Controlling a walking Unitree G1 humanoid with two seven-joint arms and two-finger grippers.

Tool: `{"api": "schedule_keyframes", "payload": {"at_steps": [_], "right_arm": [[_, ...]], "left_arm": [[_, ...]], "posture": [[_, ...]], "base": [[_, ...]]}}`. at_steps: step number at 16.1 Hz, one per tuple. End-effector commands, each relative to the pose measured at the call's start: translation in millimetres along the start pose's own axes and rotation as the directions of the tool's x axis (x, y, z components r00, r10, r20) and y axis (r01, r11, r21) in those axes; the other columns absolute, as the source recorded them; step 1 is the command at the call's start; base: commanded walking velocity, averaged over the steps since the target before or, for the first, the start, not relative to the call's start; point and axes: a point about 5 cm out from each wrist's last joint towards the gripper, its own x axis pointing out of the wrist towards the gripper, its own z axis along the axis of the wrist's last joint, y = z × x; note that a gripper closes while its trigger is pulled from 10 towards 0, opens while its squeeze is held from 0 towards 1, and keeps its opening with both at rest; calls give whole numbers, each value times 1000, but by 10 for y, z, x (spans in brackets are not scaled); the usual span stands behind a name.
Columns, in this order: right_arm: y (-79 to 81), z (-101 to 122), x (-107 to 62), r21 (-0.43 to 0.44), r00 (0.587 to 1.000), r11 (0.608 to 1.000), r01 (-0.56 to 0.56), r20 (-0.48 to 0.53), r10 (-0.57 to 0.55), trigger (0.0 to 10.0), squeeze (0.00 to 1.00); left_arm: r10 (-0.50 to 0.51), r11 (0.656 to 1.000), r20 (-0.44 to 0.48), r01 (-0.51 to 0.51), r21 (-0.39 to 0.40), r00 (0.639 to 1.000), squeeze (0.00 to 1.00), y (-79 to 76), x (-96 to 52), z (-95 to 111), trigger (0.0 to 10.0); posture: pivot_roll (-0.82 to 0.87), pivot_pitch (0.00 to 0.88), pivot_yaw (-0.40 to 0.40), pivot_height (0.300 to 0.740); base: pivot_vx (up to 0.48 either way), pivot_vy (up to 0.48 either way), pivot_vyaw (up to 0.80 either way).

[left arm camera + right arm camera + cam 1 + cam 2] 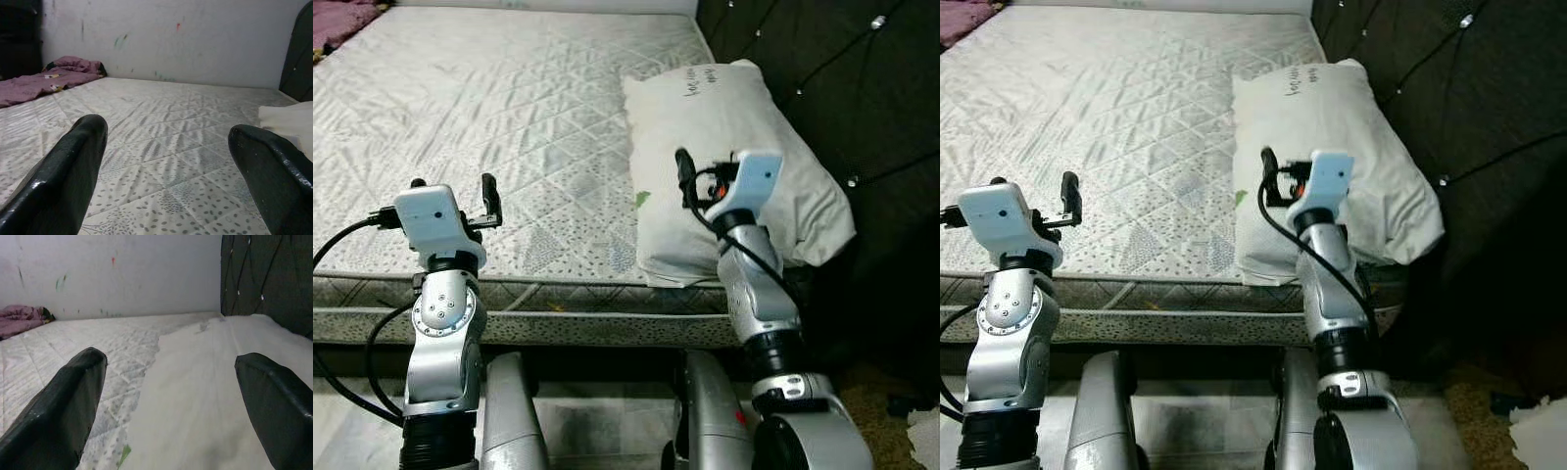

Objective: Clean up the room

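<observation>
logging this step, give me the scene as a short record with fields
surface: bare quilted mattress
pillow: white pillow at the mattress's right side, beside the dark tufted headboard
blanket: purple blanket on the far left corner
left gripper: left gripper open, above the mattress's near edge
right gripper: right gripper open, over the pillow's near end, holding nothing

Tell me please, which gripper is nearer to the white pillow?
The right. The right gripper hangs open over the pillow at its near end. The left gripper, open too, is above the bare mattress, well to the pillow's left.
</observation>
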Motion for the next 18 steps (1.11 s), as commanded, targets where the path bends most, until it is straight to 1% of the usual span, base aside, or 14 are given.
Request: {"api": "schedule_keyframes", "payload": {"at_steps": [1,2,4,5,6,8,10,12,15,17,18], "right_arm": [[17,96,53,-4,1000,1000,-8,27,8,10000,0],[6,123,98,-8,1000,1000,-9,29,9,10000,0],[-13,188,128,-23,999,1000,-2,48,3,10000,0],[-13,188,128,-23,999,1000,-2,48,3,10000,0],[-13,239,141,-16,998,1000,15,63,-14,10000,0],[10,284,141,-10,997,1000,22,78,-21,10000,0],[6,281,124,-4,996,1000,31,78,-30,10000,0],[-42,246,84,-12,996,999,53,65,-52,10000,0],[-114,242,70,-30,996,997,78,55,-76,10000,0],[-220,280,39,-45,992,992,116,64,-113,10000,0],[-360,330,-47,-65,982,983,174,80,-169,10000,0]], "left_arm": [[-4,1000,11,4,-5,1000,0,-10,30,21,10000],[-6,1000,7,6,1,1000,0,-21,48,2,10000],[-13,1000,7,13,1,1000,0,-50,97,-24,10000],[-13,1000,7,13,1,1000,0,-50,97,-24,10000],[-33,999,12,33,1,999,0,-76,126,-16,10000],[-65,998,7,65,16,998,0,-117,137,-20,10000],[-74,997,-3,74,22,997,0,-128,131,-41,10000],[-96,995,0,96,8,995,0,-162,125,-53,10000],[-114,993,-6,114,-38,993,0,-229,113,-69,10000],[-131,990,-19,130,-57,991,0,-331,118,-113,10000],[-192,981,-27,191,-47,981,0,-463,172,-126,10000]], "posture": [[-34,0,-34,540],[-43,0,-26,550],[-52,0,-16,564],[-52,0,-16,564],[-58,0,-10,574],[-73,0,9,588],[-78,0,15,598],[-80,0,14,613],[-102,0,17,627],[-154,0,43,637],[-175,0,79,651]], "base": [[0,0,0],[0,0,0],[0,0,0],[0,0,0],[0,0,0],[0,0,0],[0,0,0],[0,0,0],[0,0,0],[0,0,0],[0,0,0]]}}
